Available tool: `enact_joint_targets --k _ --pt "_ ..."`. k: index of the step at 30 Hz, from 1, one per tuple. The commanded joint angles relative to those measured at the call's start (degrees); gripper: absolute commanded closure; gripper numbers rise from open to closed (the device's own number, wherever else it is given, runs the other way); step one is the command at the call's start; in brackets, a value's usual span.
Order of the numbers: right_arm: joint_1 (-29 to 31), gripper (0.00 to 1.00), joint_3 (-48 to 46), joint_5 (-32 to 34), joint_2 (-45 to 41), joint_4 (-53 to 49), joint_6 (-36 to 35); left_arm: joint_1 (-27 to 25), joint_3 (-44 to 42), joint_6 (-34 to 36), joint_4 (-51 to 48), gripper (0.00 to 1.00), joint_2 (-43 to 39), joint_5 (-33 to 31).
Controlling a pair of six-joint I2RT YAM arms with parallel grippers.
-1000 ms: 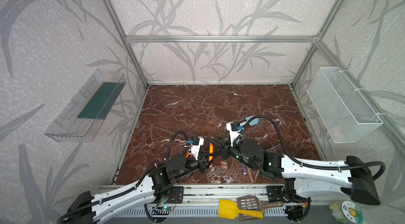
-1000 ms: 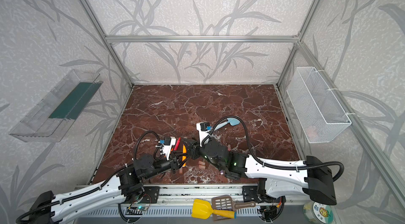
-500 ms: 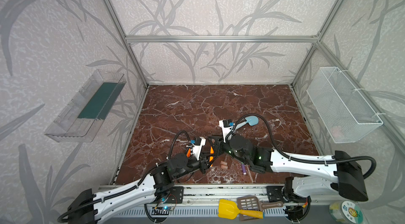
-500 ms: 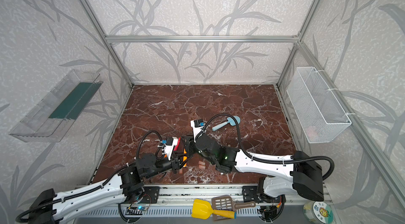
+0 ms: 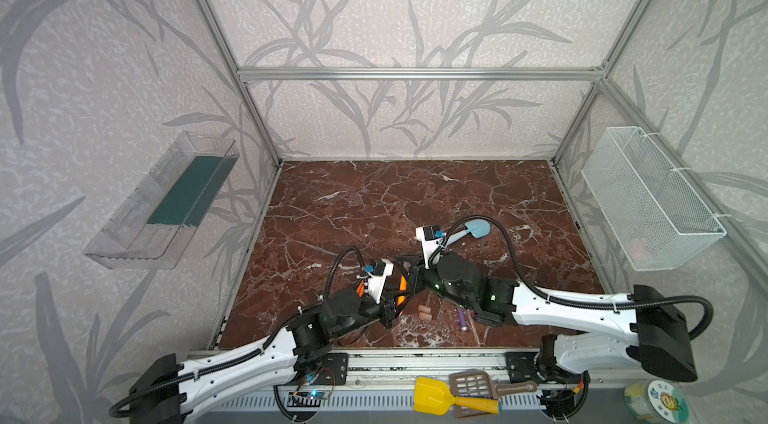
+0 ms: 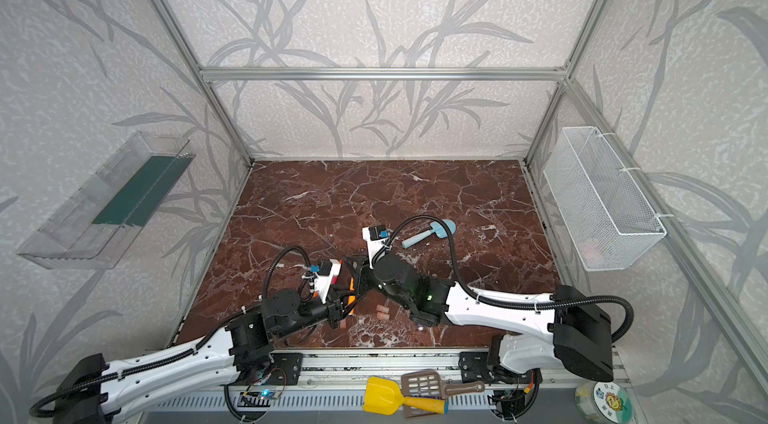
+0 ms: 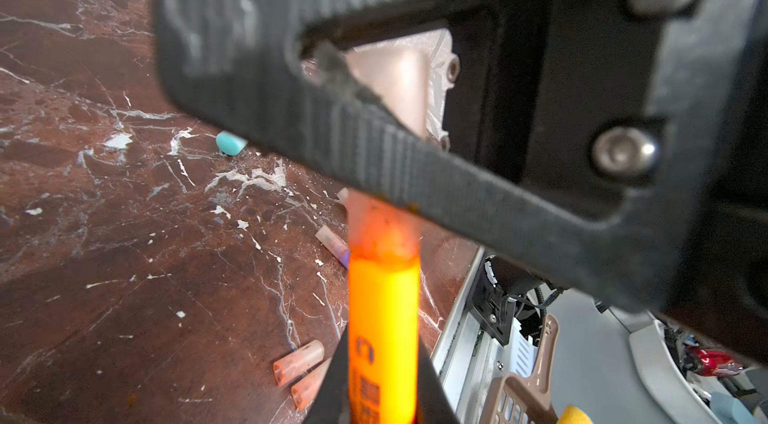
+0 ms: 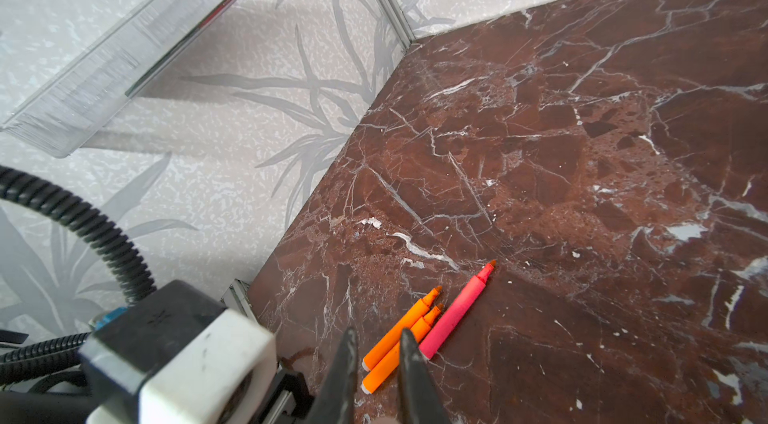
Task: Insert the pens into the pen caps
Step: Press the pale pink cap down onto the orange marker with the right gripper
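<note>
My left gripper (image 7: 382, 359) is shut on an orange pen (image 7: 382, 318) near the front of the marble floor. A pale pen cap (image 7: 382, 226) sits over that pen's tip. My right gripper (image 8: 379, 343) reaches across from the right and is shut on this cap; in a top view the two grippers meet around the orange pen (image 5: 401, 289). Two loose pen caps (image 7: 298, 359) lie side by side below. A purple pen (image 5: 462, 318) lies by the right arm with a cap (image 7: 330, 240) on its tip. Two orange pens (image 8: 401, 326) and a red-pink pen (image 8: 455, 314) lie together on the floor.
A light-blue toy shovel (image 5: 473, 230) lies behind the right arm. A clear shelf (image 5: 166, 202) hangs on the left wall and a wire basket (image 5: 648, 202) on the right wall. A yellow shovel (image 5: 432, 399) and a brown scoop (image 5: 478, 386) rest on the front rail.
My right gripper has moved left to the tip of the orange pen and closed its jaws. The left gripper has kept its hold on the pen and barely moved.
</note>
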Motion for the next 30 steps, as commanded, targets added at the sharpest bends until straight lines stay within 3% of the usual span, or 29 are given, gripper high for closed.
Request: enact_joint_targets --k 1,6,9,12,15,20,24,30 --pt "0.8 1.0 -4.4 -5.2 -1.7 1.3 -3.7 3.5 4.3 1.2 3.9 1.0 0.2 -0.2" --pt "2.8 1.0 -8.2 -5.4 -2.9 5.3 -5.5 11.3 6.2 -1.0 7.5 1.0 2.1 6.4" --pt "5.0 1.0 -8.0 -2.8 -0.9 3.5 0.4 11.7 9.0 1.9 3.7 1.0 3.4 -0.9" --pt "10.7 1.0 -9.1 6.4 1.2 3.2 7.0 11.8 10.7 4.3 1.4 1.0 3.9 -8.8" --pt "14.3 1.0 -6.8 9.7 4.1 2.3 9.2 11.8 12.9 6.0 -0.8 1.0 4.7 -14.8" --pt "14.5 1.0 -1.7 9.1 6.2 -3.5 11.0 11.7 15.2 8.8 -2.1 1.0 5.6 -17.1" --pt "14.4 1.0 -4.2 9.1 6.5 2.7 6.6 13.9 16.3 6.9 -4.3 1.0 3.9 -9.4" --pt "13.7 1.0 -13.0 1.5 6.2 24.9 -4.2 23.8 15.0 -0.1 0.0 1.0 4.9 11.9"
